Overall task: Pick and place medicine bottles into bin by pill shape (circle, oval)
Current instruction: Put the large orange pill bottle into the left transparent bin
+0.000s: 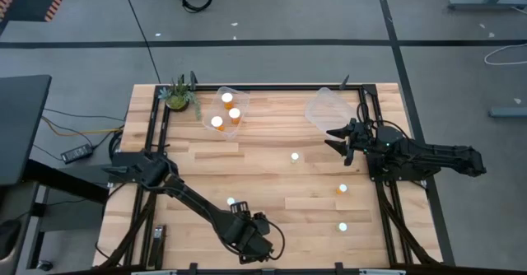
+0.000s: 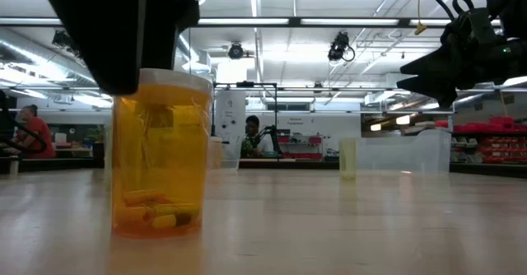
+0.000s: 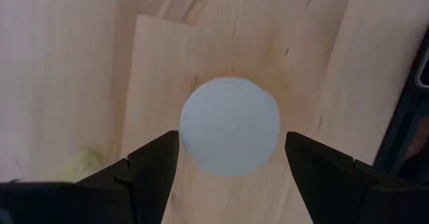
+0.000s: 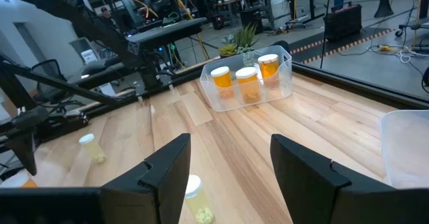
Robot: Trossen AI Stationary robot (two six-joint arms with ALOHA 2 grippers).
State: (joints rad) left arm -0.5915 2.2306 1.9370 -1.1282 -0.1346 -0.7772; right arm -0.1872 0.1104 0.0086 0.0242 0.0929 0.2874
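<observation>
A translucent orange bottle with a round white cap stands upright on the table at the near left, with yellowish oblong pills at its bottom. My left gripper is open above it, pointing down. One finger stands on each side of the cap, and I see no touch. My right gripper is open and empty, raised at the far right beside an empty clear bin. Four more bottles stand loose on the table.
A clear bin at the far middle holds three orange bottles. A small potted plant stands at the far left corner. Dark frame rails run along the table's left, right and far edges. Bare wood lies between the loose bottles.
</observation>
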